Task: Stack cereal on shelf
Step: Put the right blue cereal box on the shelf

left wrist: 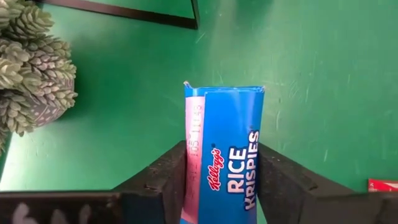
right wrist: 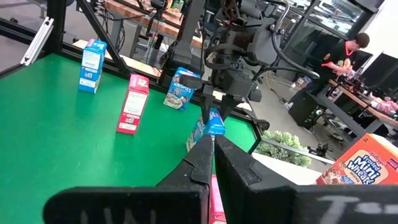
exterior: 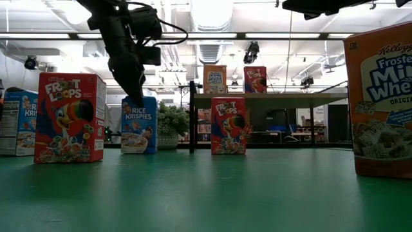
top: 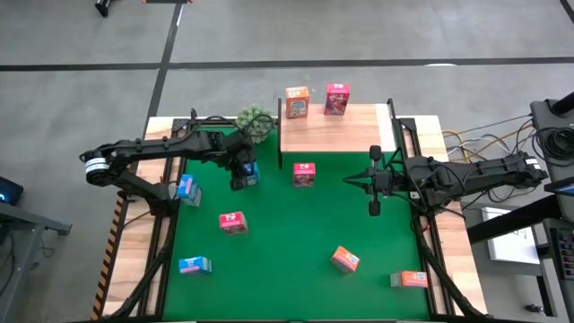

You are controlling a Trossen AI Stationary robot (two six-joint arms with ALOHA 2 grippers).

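Left gripper (top: 244,176) has its fingers clamped on a blue Rice Krispies box (left wrist: 224,155), right one waiting shut.

Going left to right from above: a blue box (top: 188,188) stands near the left arm, another blue one (top: 195,265) lies near the front, and a red box (top: 232,222) sits between them. The gripped Krispies box stands upright on the green table (top: 287,242), just in front of the little plant (top: 256,122), fingers pressed on both its broad sides. A second red box (top: 304,173) stands mid-table. The shelf (top: 336,133) at the back carries an orange box (top: 297,101) and a red box (top: 337,99) side by side. Two more orange boxes (top: 345,259) (top: 409,279) lie front right. The right gripper (top: 374,196) hovers over the table's right side, fingers together, holding nothing.
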